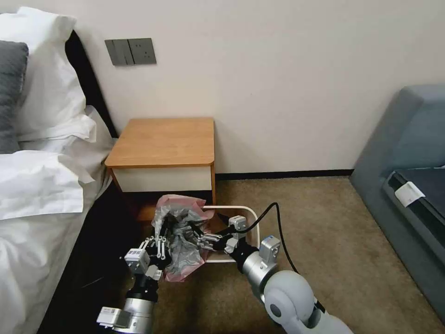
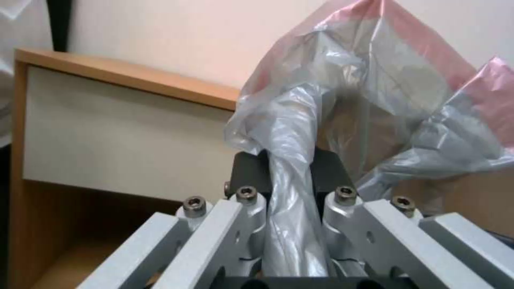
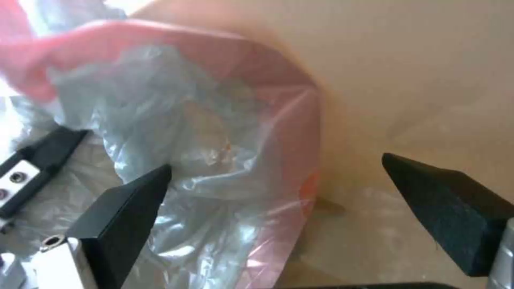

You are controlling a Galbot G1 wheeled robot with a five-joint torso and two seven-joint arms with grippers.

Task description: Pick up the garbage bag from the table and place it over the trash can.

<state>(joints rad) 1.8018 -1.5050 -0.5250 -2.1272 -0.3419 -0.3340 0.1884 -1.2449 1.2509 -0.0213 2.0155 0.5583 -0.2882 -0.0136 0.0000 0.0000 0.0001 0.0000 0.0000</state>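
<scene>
The garbage bag (image 1: 181, 232), crinkled grey plastic with a pinkish-red edge, hangs bunched over the left end of the trash can (image 1: 245, 211), a cream-white bin on the carpet in front of the table (image 1: 162, 141). My left gripper (image 1: 160, 234) is shut on a twisted fold of the bag (image 2: 292, 160), pinched between its black pads (image 2: 250, 170). My right gripper (image 1: 194, 236) reaches in from the bin side. It is open, and its fingers (image 3: 128, 200) straddle the bag's pink edge (image 3: 300, 160) without closing on it.
A bed with white linen (image 1: 37, 185) lies close on the left. A grey sofa (image 1: 408, 153) stands at the right. The wall is right behind the table, whose white drawer front (image 2: 123, 132) is just past the bag. Open carpet (image 1: 324, 232) lies right of the bin.
</scene>
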